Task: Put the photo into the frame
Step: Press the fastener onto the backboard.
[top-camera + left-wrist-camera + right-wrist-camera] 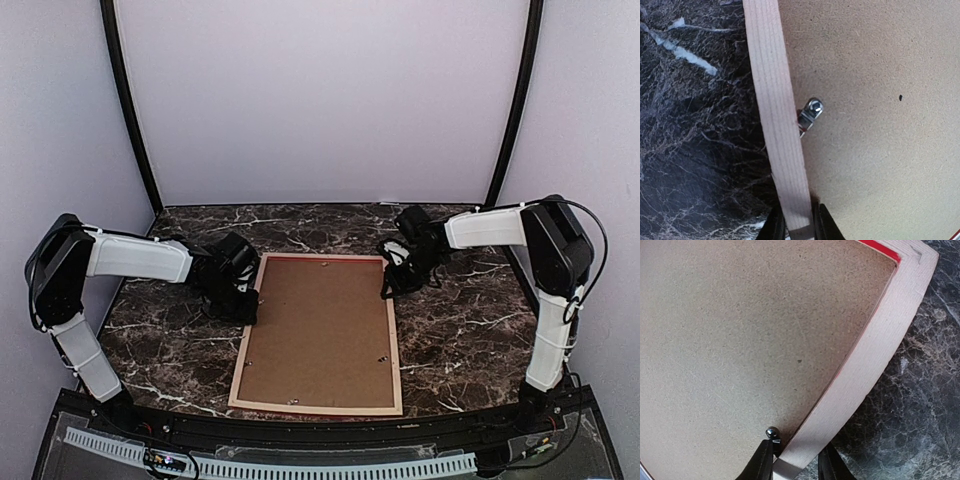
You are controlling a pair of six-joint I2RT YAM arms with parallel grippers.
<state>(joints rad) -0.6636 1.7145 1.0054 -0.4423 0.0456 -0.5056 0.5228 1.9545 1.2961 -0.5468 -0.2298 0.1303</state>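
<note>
The frame [246, 345] lies face down in the middle of the table, pale wood back upward, with the brown backing board [320, 330] sitting in it. The photo is out of view. My left gripper [250, 300] is at the left rail's far part. In the left wrist view its fingers [826, 222] clamp the pale rail [775, 100] just short of a metal turn tab [811, 112]. My right gripper [388, 283] is at the right rail's far part. Its fingers [762, 460] press both sides of the rail [875, 350], beside a small metal tab [772, 432]. A red strip [880, 250] shows at the corner.
Dark marble tabletop [470, 330] surrounds the frame. Plain pale walls close the back and both sides. More small tabs dot the backing board's edges [384, 357]. A black ledge [300, 430] runs along the near edge by the arm bases.
</note>
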